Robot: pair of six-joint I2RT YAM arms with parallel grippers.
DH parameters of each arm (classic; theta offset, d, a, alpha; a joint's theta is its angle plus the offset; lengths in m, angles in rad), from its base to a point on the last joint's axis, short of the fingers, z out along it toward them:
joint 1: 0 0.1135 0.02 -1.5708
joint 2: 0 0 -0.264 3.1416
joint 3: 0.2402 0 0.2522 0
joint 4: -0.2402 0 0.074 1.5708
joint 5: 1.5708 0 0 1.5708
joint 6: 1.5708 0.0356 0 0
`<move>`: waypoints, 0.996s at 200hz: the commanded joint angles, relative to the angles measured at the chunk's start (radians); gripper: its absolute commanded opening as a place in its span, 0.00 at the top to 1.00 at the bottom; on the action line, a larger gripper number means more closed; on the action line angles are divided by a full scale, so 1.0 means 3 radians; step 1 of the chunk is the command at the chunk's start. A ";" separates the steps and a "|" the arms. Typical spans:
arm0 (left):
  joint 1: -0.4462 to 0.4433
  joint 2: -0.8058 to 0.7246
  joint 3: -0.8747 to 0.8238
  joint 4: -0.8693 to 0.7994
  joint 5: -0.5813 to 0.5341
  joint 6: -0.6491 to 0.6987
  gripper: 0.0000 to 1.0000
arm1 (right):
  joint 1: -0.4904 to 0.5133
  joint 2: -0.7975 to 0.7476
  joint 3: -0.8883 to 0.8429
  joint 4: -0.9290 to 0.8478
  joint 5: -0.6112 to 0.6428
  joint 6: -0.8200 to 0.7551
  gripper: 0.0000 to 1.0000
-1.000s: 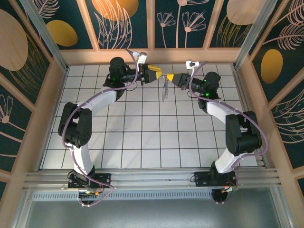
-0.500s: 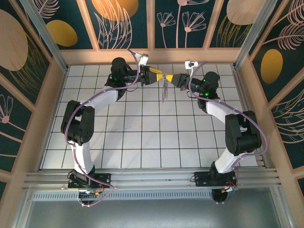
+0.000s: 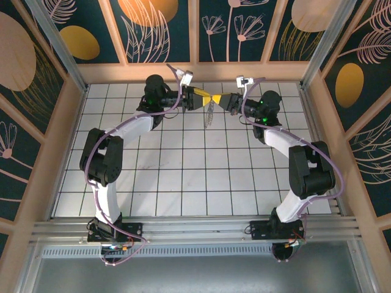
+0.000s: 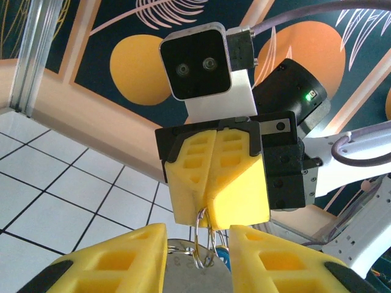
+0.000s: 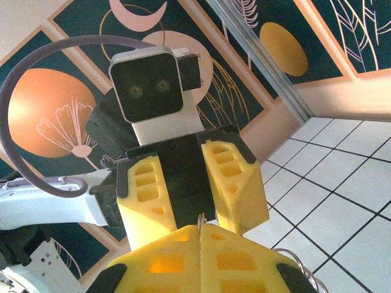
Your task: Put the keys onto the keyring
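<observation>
Closing in, our left gripper [image 3: 209, 97] meets the keyring [image 4: 197, 241], which the right gripper [image 4: 208, 206] pinches tight. Its narrow jaws flank the keys [image 4: 183, 268], and we cannot tell whether they grip. We judge threading remains.

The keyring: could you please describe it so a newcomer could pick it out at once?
At the far end of the tiled table, two yellow-fingered grippers meet tip to tip. The keyring hangs from the right gripper's shut fingertips. It is a thin silvery wire loop, unlike the flat grey-headed keys between the left gripper's fingers.
</observation>
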 commanded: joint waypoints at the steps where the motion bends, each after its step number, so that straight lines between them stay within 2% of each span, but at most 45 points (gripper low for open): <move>1: -0.0024 0.0064 0.0135 0.0124 0.0094 -0.0020 0.70 | 0.0027 0.0060 0.0113 0.0119 -0.0055 -0.0003 1.00; 48: -0.0032 0.0069 0.0134 0.0141 0.0084 -0.0016 0.72 | 0.0028 0.0079 0.0106 0.0108 -0.0065 -0.0017 1.00; 69: -0.0033 0.0065 0.0139 0.0146 0.0093 -0.0016 0.80 | 0.0028 0.0081 0.0101 0.0094 -0.0065 -0.0032 1.00; 109: -0.0034 0.0065 0.0127 0.0194 0.0134 -0.0045 1.00 | 0.0031 0.0084 0.0112 0.0074 -0.0055 -0.0047 1.00; 136: -0.0033 0.0035 0.0072 0.0311 0.0110 -0.0112 1.00 | 0.0011 0.0054 0.0109 0.0088 -0.0053 -0.0015 1.00; 146: -0.0034 0.0007 0.0032 0.0371 0.0078 -0.0136 1.00 | -0.0020 -0.0013 0.0054 0.0106 -0.0009 -0.0012 0.81; 160: -0.0036 -0.0054 -0.0035 0.0426 -0.0003 -0.0171 1.00 | -0.0080 -0.0151 -0.0061 0.0116 0.0051 -0.0023 0.66; 174: -0.0039 -0.0110 -0.0111 0.0502 -0.0075 -0.0209 1.00 | -0.0122 -0.0316 -0.0209 0.0045 0.0150 -0.0109 0.59; 199: -0.0044 -0.0203 -0.0259 0.0674 -0.0202 -0.0316 1.00 | -0.0118 -0.0610 -0.0472 -0.0239 0.0439 -0.0386 0.56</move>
